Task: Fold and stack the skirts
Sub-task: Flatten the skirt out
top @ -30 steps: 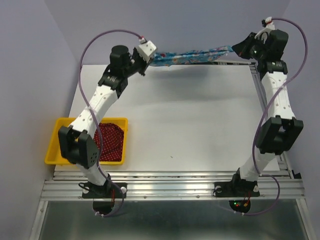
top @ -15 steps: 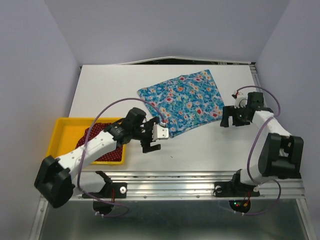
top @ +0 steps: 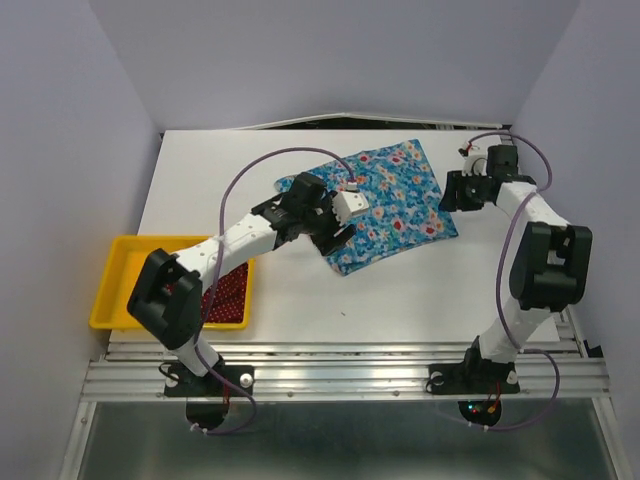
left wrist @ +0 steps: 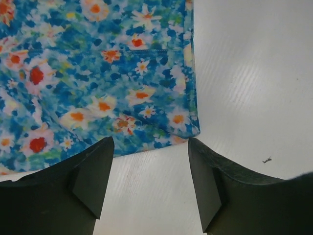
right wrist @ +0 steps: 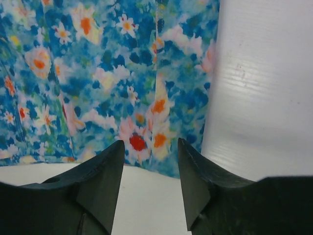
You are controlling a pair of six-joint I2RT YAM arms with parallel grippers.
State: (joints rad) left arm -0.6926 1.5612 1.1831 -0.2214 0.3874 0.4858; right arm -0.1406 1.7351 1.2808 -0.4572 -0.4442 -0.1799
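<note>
The bright blue flowered skirt [top: 390,200] lies spread flat on the white table, tilted, and fills the top of both wrist views [left wrist: 88,73] [right wrist: 112,73]. My left gripper [top: 335,232] hovers at its near-left part. Its jaws are open [left wrist: 149,142], with bare table between them and the skirt's hem and corner just ahead. My right gripper [top: 455,190] is at the skirt's right edge, also open [right wrist: 150,143] and holding nothing, its tips at the cloth's border. The dark red dotted skirt [top: 228,288] lies bunched in the yellow tray, partly hidden by the left arm.
The yellow tray [top: 118,290] sits at the table's near-left corner. The table's far edge [top: 330,128] meets the grey back wall. A metal rail [top: 340,375] carries both arm bases along the near edge.
A second ago both grippers held the blue skirt stretched in the air at the far edge. It now lies flat, both grippers have let go, and both have come back to its edges.
</note>
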